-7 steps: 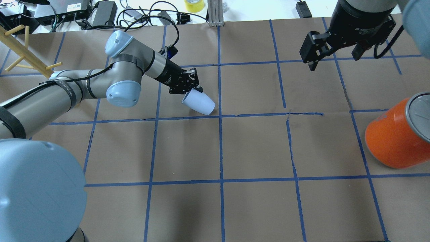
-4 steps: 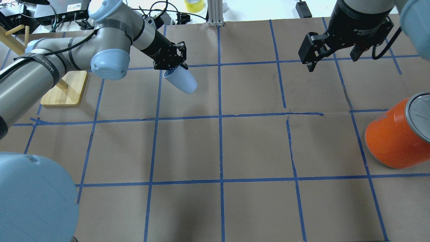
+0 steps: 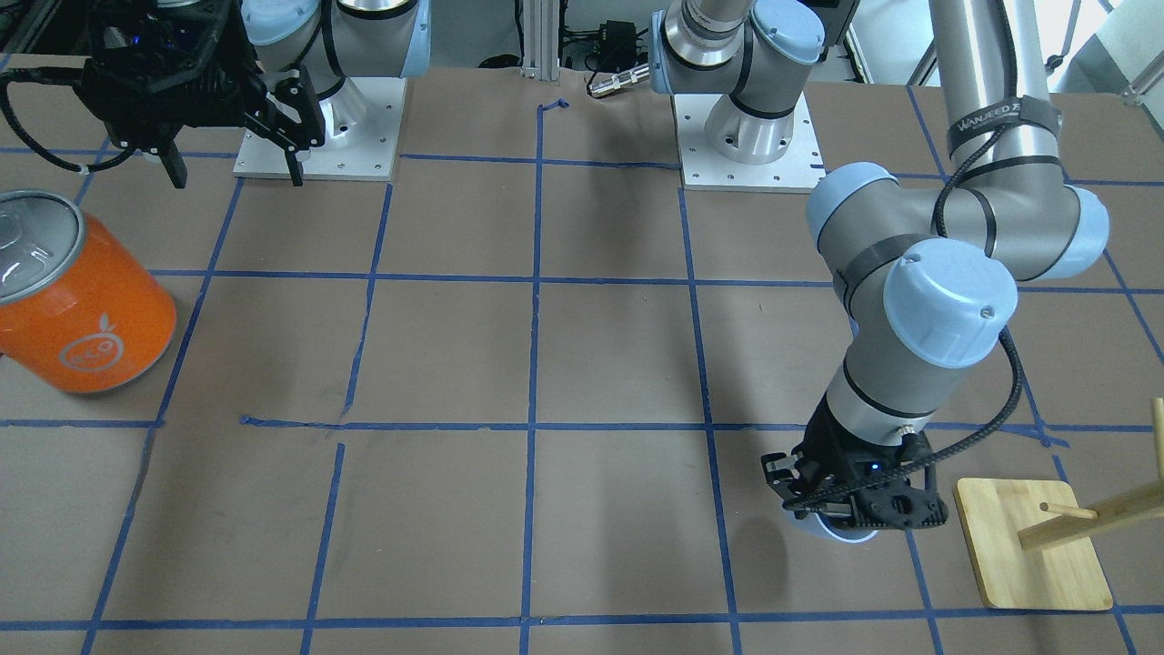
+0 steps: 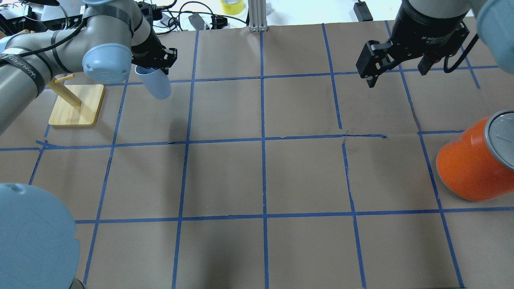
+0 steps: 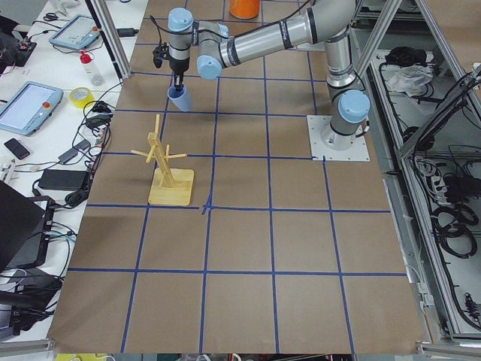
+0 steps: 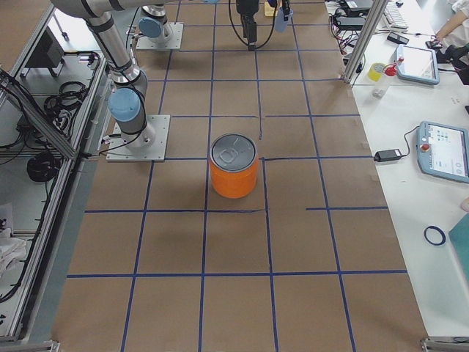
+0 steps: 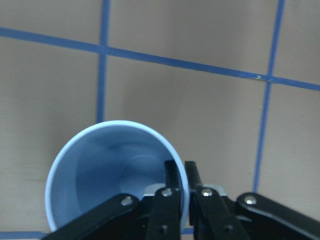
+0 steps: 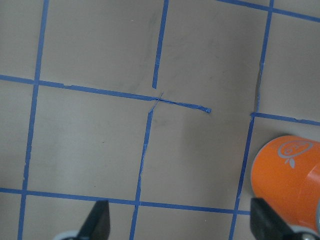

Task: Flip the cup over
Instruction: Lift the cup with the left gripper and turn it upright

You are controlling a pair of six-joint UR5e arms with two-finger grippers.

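Note:
The pale blue cup (image 4: 156, 85) hangs from my left gripper (image 4: 154, 67), which is shut on its rim near the table's far left. The cup is tilted, mouth toward the gripper and base down. In the left wrist view one finger is inside the rim and one outside, and I look into the open cup (image 7: 112, 175). In the front-facing view only the cup's lower edge (image 3: 841, 532) shows under the left gripper (image 3: 850, 509). My right gripper (image 4: 395, 74) is open and empty, held high at the far right; it also shows in the front-facing view (image 3: 235, 173).
A big orange can (image 4: 474, 160) with a silver lid stands at the right edge, and shows below the right gripper in its wrist view (image 8: 287, 175). A wooden peg stand (image 4: 76, 102) sits just left of the cup. Cables and boxes lie beyond the far edge.
My left arm has swung the cup from the table's middle toward the far left, beside the wooden stand, and turned it from lying slanted to hanging base down. The right arm has barely moved.

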